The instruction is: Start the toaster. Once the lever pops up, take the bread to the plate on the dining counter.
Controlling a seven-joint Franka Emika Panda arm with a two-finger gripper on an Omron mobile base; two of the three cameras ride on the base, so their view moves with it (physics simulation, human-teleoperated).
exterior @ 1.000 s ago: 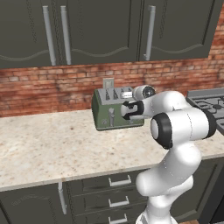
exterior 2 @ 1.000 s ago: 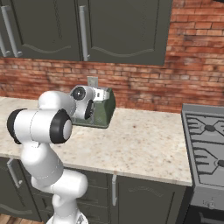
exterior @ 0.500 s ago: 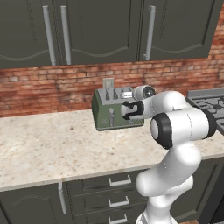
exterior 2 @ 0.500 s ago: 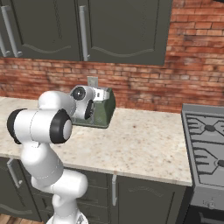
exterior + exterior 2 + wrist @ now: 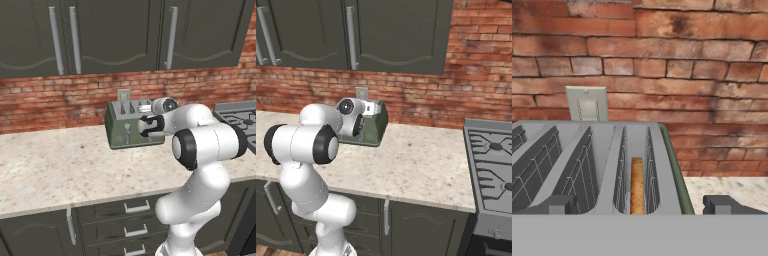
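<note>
Toast first: bread sits on edge, deep in the rightmost slot of the toaster, only a thin golden-brown rim showing between the wire guides. Judged light, dry and stiff but brittle, likely to crumble under a hard pinch; best taken across its two broad faces near the top edge once raised clear of the slot, with a gentle squeeze. Toaster itself stands on the beige stone counter against the brick wall, at about 12 o'clock from the base, just below a wall outlet seen at 10 o'clock in the hand view. Judged heavy enough to stay put under a downward press, though the steel top looks slick. One silver front slider visible on the green face at 9 o'clock of the hand in the left base view; cannot tell whether the right-hand one is up or down, being hidden behind the wrist. Gripper spread fully apart, clamped on nothing, poised just above the near edge of the toaster top, dark fingertips straddling the right pair of slots at 5 and 7 o'clock of the hand view. No contact with bread; contact with the steel top cannot be told.
</note>
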